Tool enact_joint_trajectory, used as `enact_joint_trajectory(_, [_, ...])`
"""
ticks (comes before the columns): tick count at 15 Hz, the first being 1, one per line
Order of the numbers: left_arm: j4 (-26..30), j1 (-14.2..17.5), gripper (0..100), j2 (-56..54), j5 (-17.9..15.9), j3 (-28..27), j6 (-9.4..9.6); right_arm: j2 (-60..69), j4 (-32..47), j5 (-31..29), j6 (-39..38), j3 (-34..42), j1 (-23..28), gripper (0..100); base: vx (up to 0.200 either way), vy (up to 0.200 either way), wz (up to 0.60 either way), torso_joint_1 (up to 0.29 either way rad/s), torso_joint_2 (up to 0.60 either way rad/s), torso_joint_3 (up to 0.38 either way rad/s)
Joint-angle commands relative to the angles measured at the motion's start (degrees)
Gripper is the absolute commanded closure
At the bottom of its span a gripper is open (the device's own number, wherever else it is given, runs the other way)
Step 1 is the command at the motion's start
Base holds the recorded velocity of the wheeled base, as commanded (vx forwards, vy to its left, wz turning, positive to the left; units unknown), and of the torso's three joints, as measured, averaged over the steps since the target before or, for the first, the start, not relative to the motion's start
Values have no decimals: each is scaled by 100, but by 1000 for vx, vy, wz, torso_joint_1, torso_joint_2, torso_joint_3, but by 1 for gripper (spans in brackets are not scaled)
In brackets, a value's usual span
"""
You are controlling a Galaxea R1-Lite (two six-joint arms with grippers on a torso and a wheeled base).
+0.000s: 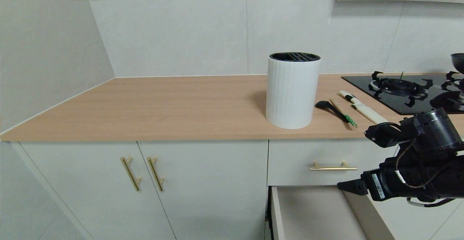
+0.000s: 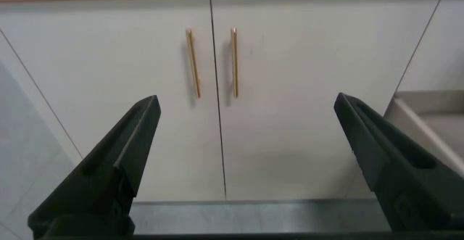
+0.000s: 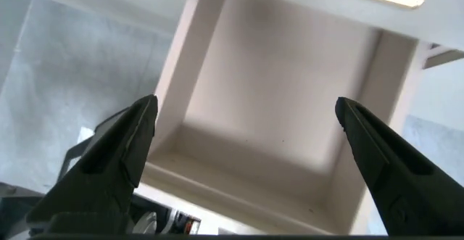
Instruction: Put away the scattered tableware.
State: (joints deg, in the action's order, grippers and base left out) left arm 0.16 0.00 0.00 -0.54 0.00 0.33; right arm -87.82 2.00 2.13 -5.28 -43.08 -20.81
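Beside the white holder (image 1: 293,91), on its stove side: three loose items lying on the desk (image 1: 163,106).
- Item one: a black ladle (image 1: 327,107), nearest the holder.
- Item two: a pair of chopsticks (image 1: 342,115), just beside the ladle.
- Item three: a knife (image 1: 364,108) with a pale handle, farthest from the holder.

All three lie roughly parallel. Their long axes run from the wall toward the desk's front edge, slanting away from the holder.

Right tool (image 3: 245,106): jaws wide apart, nothing held. It sits lower than the holder and to its stove side, over an open drawer (image 1: 277,211). The items lie above and beyond it on the desk. The right arm is judged the nearer, and a grip across a handle would likely suit.

Left tool (image 2: 246,102): jaws wide apart, empty, low down, facing the cupboard doors (image 2: 290,124) on the holder's other side.

Surface: pale wood grain, level.

Room: tiled wall (image 1: 174,26) behind the holder, black stove (image 1: 398,87) past the knife.
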Motion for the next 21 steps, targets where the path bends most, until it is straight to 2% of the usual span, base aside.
enact_joint_trajectory(1, [2, 0, 0, 0, 1, 0, 2, 99, 2, -11, 18, -34, -11, 0, 0, 0, 0, 95, -237, -134])
enact_joint_trajectory(4, [2, 0, 0, 0, 1, 0, 2, 186, -77, -275, 18, -877, -11, 0, 0, 0, 0, 26, -68, -45])
enact_joint_trajectory(7, [2, 0, 0, 0, 1, 0, 2, 11, 864, -319, -61, -2099, -11, 0, 0, 0, 0, 0, 0, 0])
enact_joint_trajectory(8, [2, 0, 0, 0, 1, 0, 2, -33, 1004, -328, -166, -2301, -11, 0, 0, 0, 0, 0, 0, 0])
enact_joint_trajectory(10, [2, 0, 0, 0, 1, 0, 2, -165, 987, -503, -465, -2407, -11, 0, 0, 0, 0, 0, 0, 0])
enact_joint_trajectory(14, [2, 0, 0, 0, 1, 0, 2, -772, 793, -1303, -747, -2697, 130, 0, 0, 0, 0, 0, 0, 0])
enact_joint_trajectory(18, [2, 0, 0, 0, 1, 0, 2, -1571, -138, -2165, -914, -2732, 279, 0, 0, 0, 0, 0, 0, 0])
enact_joint_trajectory(21, [2, 0, 0, 0, 1, 0, 2, -1888, -349, -2261, -914, -2802, 490, 0, 0, 0, 0, 0, 0, 0])
